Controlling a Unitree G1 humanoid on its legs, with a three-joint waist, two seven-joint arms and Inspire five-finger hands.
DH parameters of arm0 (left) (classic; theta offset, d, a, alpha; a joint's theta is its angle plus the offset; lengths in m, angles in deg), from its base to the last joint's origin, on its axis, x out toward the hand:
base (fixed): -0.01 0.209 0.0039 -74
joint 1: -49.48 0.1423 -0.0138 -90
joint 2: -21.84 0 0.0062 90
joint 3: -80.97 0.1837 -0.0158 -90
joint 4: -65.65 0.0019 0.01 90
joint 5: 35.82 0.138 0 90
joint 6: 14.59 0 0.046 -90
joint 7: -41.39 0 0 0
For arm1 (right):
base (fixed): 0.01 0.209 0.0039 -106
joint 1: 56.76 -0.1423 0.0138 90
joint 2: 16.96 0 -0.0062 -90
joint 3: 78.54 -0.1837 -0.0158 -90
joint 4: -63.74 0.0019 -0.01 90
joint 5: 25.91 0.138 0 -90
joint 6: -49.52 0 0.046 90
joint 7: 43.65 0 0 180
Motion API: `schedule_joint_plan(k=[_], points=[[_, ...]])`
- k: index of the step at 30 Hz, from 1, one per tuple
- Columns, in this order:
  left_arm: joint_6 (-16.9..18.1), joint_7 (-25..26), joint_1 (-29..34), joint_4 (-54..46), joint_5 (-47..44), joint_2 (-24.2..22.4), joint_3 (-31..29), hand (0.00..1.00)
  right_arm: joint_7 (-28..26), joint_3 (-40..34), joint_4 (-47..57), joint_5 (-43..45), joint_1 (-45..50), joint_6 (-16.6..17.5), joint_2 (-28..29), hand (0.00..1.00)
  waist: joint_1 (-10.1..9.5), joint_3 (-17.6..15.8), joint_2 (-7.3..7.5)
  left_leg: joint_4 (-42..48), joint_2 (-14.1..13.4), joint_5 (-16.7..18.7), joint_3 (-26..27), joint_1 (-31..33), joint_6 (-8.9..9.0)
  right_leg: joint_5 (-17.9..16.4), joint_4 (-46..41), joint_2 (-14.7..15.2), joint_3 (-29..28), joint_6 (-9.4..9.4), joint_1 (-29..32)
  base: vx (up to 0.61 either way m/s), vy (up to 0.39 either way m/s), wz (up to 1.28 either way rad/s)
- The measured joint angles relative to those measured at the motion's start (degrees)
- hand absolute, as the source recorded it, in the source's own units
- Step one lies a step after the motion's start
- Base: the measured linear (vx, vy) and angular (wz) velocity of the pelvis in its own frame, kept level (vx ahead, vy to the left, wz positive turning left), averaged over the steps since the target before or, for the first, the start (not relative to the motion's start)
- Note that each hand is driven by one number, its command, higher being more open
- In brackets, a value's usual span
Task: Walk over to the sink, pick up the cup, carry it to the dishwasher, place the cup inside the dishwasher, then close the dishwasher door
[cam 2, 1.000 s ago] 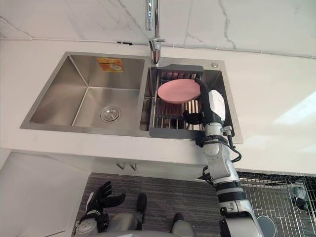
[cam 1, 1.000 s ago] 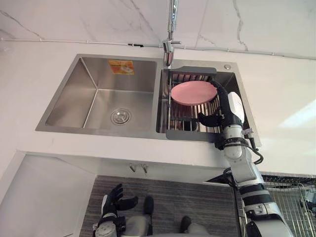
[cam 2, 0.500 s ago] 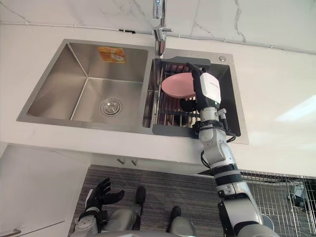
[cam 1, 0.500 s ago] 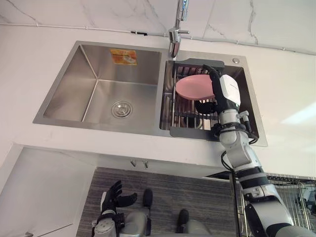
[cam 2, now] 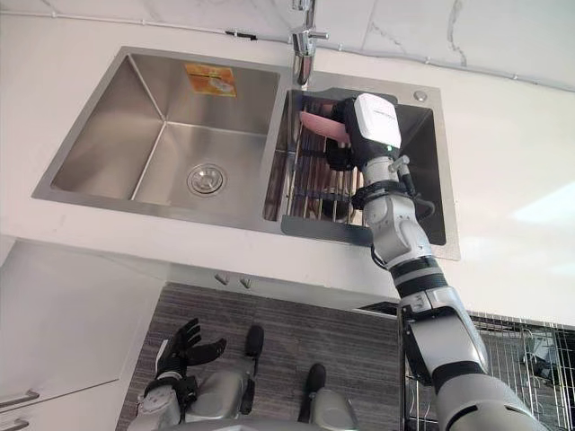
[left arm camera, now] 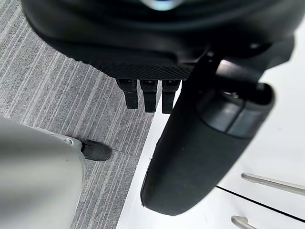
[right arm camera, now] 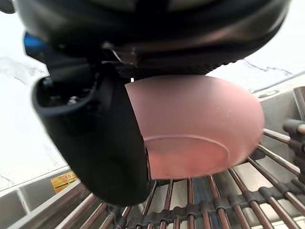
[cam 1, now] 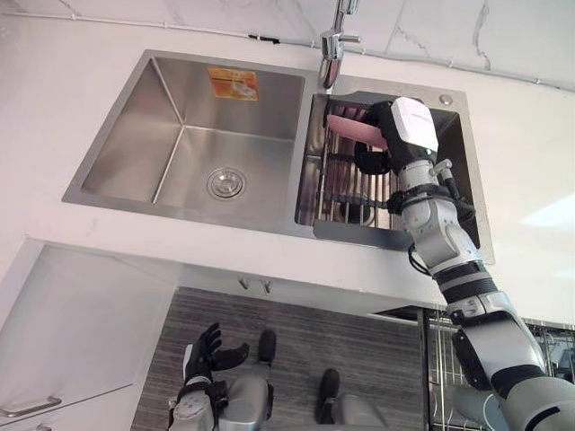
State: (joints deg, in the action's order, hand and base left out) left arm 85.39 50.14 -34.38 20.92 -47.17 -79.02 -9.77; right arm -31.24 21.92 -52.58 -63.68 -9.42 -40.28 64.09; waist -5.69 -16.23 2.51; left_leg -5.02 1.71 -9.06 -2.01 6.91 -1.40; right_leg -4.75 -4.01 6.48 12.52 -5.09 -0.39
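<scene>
Fingers of the right hand (cam 1: 402, 135) hide behind the pink bowl (right arm camera: 200, 124), but its thumb (right arm camera: 107, 143) curls across the bowl's wall, so I judge it gripped. The bowl tilts on edge just before the faucet (cam 1: 331, 56), above the rack (cam 1: 349, 205), on the hand's faucet side. The left hand (cam 1: 207, 354), fingers straight and empty, hangs far from the faucet.

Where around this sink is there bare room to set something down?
The left basin is bare around its drain, and the white counter right of both basins is open. The right basin is crowded: a wire rack, the pink bowl and the right hand gripping it.
</scene>
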Motion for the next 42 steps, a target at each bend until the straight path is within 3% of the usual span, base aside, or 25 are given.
schedule_joint_plan(k=[4,10,15,21,25,28,31,33,34,35,36,38,42], points=[[0.0,0.0,0.0,0.0,0.0,0.0,0.0,0.9,-0.1,-0.7,3.1,0.6,1.7,0.0,-0.3,0.3,0.22,0.0,0.03,0.0,-0.1,-0.2,0.6,0.0,0.16,0.0,0.0,0.0,-0.4,0.0,0.2,0.01,-0.009,-0.06],[-0.5,0.0,0.2,0.1,0.2,0.1,0.0,0.9,0.5,-6.8,21.5,0.7,12.2,1.7,-0.3,0.3,1.11,0.0,0.07,0.0,-0.3,0.3,2.2,-2.0,-0.08,0.0,-0.4,0.1,-2.1,0.02,-0.8,0.02,-0.003,-0.14],[-0.9,-0.1,1.0,0.3,0.9,0.3,0.0,0.9,3.7,-13.8,35.2,1.7,22.7,4.8,0.1,0.3,3.58,0.0,0.19,0.0,-0.5,1.2,5.5,-4.4,-0.22,0.0,-0.7,0.2,-5.3,0.01,-1.5,-0.01,0.004,-0.33],[-0.9,-0.4,1.2,1.3,3.3,0.6,0.1,0.9,6.8,-19.8,42.8,1.9,30.9,5.6,2.7,0.3,5.79,0.3,0.46,-0.3,-1.2,2.6,10.7,-6.4,0.44,0.0,-0.6,-0.2,-10.2,0.12,-0.9,-0.05,-0.002,-0.5],[-0.9,-0.4,1.2,2.7,3.5,1.7,1.3,0.9,9.1,-24.8,46.7,1.5,38.3,5.7,4.2,0.3,7.66,1.0,1.48,0.0,-1.8,3.3,15.5,-7.0,0.73,0.1,-0.6,-0.8,-15.1,-0.26,1.3,-0.01,0.009,-0.61],[-1.0,-0.4,1.3,3.0,3.7,2.3,1.4,0.9,10.2,-26.7,46.8,0.2,41.0,5.3,7.4,0.3,8.28,1.6,2.5,0.1,-2.3,4.1,21.4,-7.0,0.41,2.5,0.1,-1.6,-21.2,-0.73,3.8,0.03,0.021,-1.03],[-0.9,-0.3,1.3,2.9,4.2,2.5,1.2,0.9,10.5,-27.6,46.5,-0.7,43.9,3.9,10.7,0.3,9.0,1.6,2.78,4.3,-3.6,7.6,29.2,-5.2,-0.08,6.0,1.0,-2.5,-26.8,-2.19,6.9,0.0,0.025,-1.46],[-1.4,-0.2,1.3,3.5,3.3,2.5,0.1,0.9,10.5,-27.7,44.7,-0.8,46.5,1.9,13.3,0.3,9.72,1.5,2.61,11.2,-6.8,11.6,34.4,-2.8,-0.69,11.0,3.1,-3.8,-20.9,-1.09,8.7,-0.04,-0.016,-1.29],[-1.4,-0.2,1.1,3.7,3.1,2.4,-0.1,0.9,10.5,-27.9,44.6,-0.7,47.4,1.4,13.7,0.3,9.67,1.3,2.42,12.0,-7.6,12.3,35.4,-2.6,-0.89,10.9,2.9,-3.9,-18.7,-0.64,9.0,-0.06,-0.039,-0.93],[-1.3,-0.2,0.8,4.1,3.1,2.5,-0.1,0.9,10.6,-28.3,44.3,-0.7,49.2,0.9,14.3,0.3,9.88,1.1,2.43,13.4,-8.2,13.0,36.7,-2.4,-1.25,7.8,-1.9,-3.2,-13.0,2.33,10.9,-0.05,-0.026,-0.62],[-1.4,-0.2,0.7,4.2,3.0,2.5,-0.1,0.9,10.6,-28.4,42.8,-0.7,50.3,1.0,14.4,0.3,9.99,1.1,2.43,14.8,-8.6,13.9,37.5,-2.4,-0.81,3.8,-7.5,-1.4,-7.5,3.78,11.9,-0.03,-0.019,-0.48],[-1.3,0.0,0.6,4.1,2.6,2.6,-0.1,0.9,10.6,-28.4,39.9,-0.6,51.1,1.1,14.4,0.3,9.75,1.1,2.43,18.0,-9.6,15.8,37.6,-1.3,0.11,2.1,-7.4,-0.5,-5.1,2.88,11.0,-0.02,-0.045,-0.21],[-0.8,-0.2,0.2,2.7,3.1,1.9,0.0,0.9,10.3,-28.6,31.4,2.0,50.9,1.1,13.7,0.3,9.24,0.0,0.44,19.9,-11.0,15.4,33.0,2.8,1.0,5.0,-2.3,-3.0,-4.3,3.81,11.2,-0.07,-0.112,-0.02]])
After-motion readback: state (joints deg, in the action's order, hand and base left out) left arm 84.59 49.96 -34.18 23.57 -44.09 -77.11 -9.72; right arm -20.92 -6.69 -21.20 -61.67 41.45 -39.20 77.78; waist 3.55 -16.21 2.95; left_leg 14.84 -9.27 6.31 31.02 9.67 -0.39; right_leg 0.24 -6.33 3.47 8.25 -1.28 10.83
